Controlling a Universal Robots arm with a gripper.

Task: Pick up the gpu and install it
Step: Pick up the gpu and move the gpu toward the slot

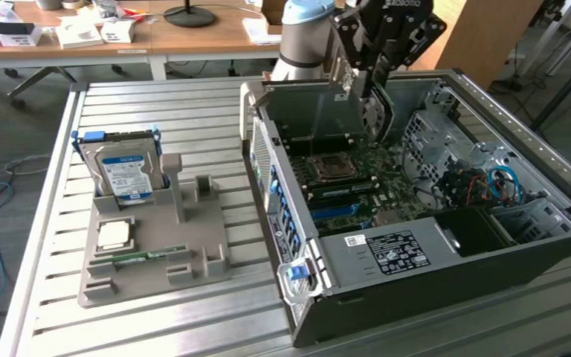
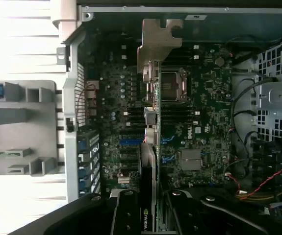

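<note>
**GPU CLAMPED IN JAWS OVER OPEN CASE**

**Jaws.** The gripper stands partly closed. Its two black jaws press against opposite faces of the gpu, one on each side. The gap between them is taken up by the card. Nothing else is held.

**Card.** In the wrist view the gpu is a thin, dark green board seen edge-on and upright. A pale metal bracket sits at the end away from the gripper. A maker's logo shows on the gripped end, between the jaws.

**Position.** In the exterior view the gripper hangs at one o'clock, over the twelve o'clock end of the open computer case. The card hangs down from it toward the motherboard. Whether its lower edge touches a slot cannot be told.

**Surroundings.** At nine o'clock from the case, a grey fixture rests on the slatted table. A hard drive with a blue label stands upright at the fixture's twelve o'clock end. A narrow memory stick lies flat at its six o'clock end. Both are well apart from the gripper.
</note>
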